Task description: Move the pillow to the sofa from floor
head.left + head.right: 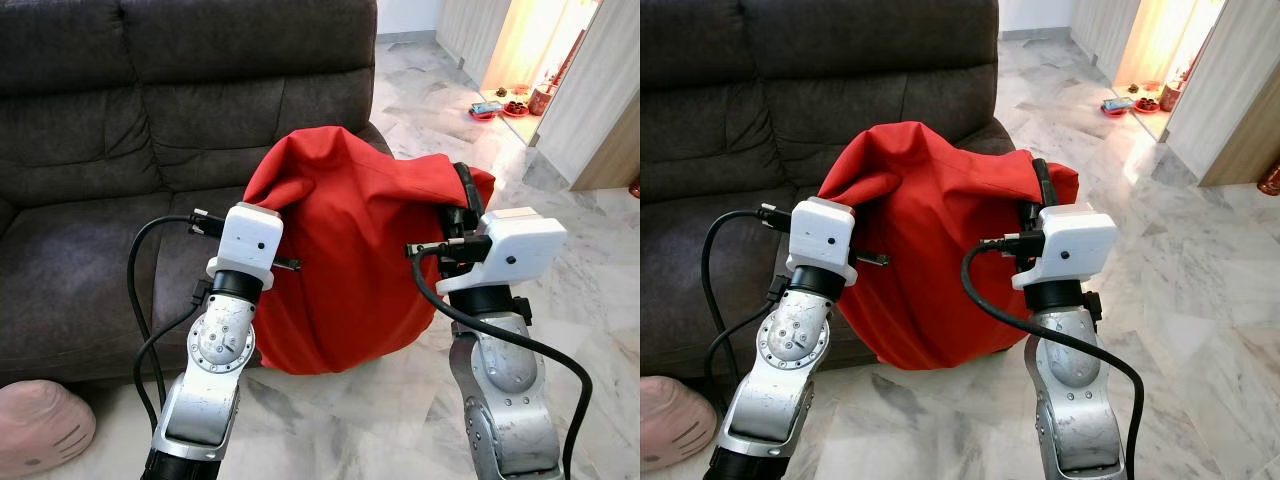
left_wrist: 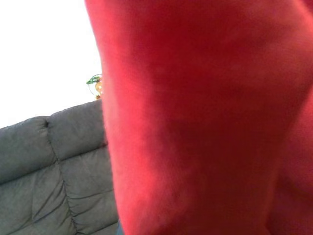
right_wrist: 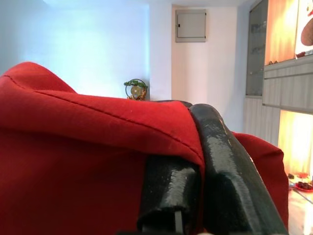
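Observation:
A big red pillow [image 1: 350,260] hangs off the floor between my two arms, right in front of the dark grey sofa [image 1: 90,260]. Its lower part hangs below the seat's front edge near the sofa's right end. My right gripper [image 3: 195,117] is shut on the pillow's upper right edge, red fabric pinched between the two black fingers [image 1: 465,195]. My left gripper [image 1: 252,238] presses into the pillow's left side, its front end buried in the fabric. The left wrist view looks close onto red cloth [image 2: 205,127], with the sofa back [image 2: 54,161] behind it.
A pink plush cushion [image 1: 35,425] lies on the marble floor [image 1: 590,270] at the lower left, beside the sofa base. Small red dishes [image 1: 515,108] sit on the floor by a lit doorway at the far right. A wooden panel [image 1: 615,110] stands at the right.

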### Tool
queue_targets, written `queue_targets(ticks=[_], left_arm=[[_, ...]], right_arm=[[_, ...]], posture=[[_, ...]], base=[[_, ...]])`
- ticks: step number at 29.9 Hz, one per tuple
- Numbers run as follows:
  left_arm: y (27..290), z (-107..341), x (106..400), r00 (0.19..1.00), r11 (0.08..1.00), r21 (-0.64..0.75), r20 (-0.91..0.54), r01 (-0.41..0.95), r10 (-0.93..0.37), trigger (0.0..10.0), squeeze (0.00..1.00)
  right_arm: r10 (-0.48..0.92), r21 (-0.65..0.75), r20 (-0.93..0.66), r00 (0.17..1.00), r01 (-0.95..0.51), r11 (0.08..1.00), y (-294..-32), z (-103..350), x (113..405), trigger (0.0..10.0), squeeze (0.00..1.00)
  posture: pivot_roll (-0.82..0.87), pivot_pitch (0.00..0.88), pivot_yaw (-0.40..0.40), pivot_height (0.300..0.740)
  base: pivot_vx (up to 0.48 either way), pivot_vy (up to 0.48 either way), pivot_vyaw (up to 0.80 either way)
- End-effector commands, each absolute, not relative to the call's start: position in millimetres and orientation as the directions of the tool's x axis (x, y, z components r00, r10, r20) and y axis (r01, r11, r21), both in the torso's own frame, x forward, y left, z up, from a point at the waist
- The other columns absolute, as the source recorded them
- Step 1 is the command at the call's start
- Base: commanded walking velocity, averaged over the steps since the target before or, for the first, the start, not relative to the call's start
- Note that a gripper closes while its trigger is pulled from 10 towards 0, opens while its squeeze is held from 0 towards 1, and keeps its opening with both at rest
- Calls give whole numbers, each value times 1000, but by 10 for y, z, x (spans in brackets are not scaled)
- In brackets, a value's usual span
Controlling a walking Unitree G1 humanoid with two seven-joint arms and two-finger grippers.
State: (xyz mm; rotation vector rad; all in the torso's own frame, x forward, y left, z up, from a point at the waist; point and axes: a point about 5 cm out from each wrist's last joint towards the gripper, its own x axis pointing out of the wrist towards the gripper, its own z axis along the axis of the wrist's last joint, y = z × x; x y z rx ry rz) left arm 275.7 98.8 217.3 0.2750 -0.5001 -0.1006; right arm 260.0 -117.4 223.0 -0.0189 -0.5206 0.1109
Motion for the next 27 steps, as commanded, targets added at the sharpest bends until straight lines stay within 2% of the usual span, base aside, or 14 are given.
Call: queue_targets(ticks=[1, 8, 27], left_arm=[[900, 2414, 2672, 798, 958, 285, 570, 32, -196, 10000, 0], [911, 2444, 2681, 793, 958, 288, 579, 18, -189, 10000, 0], [922, 2549, 2673, 763, 958, 287, 623, -17, -173, 10000, 0]], right_arm=[[147, -52, 599, 787, -145, 988, -1089, 2477, 2512, 10000, 0], [164, -72, 597, 785, -151, 986, -1059, 2491, 2514, 10000, 0], [168, -57, 636, 753, -172, 984, -1044, 2612, 2506, 10000, 0]], posture=[[-115, 73, 44, 739], [-114, 73, 43, 739], [-110, 72, 39, 739]], base=[[0, 0, 0], [0, 0, 0], [283, 0, 0]])
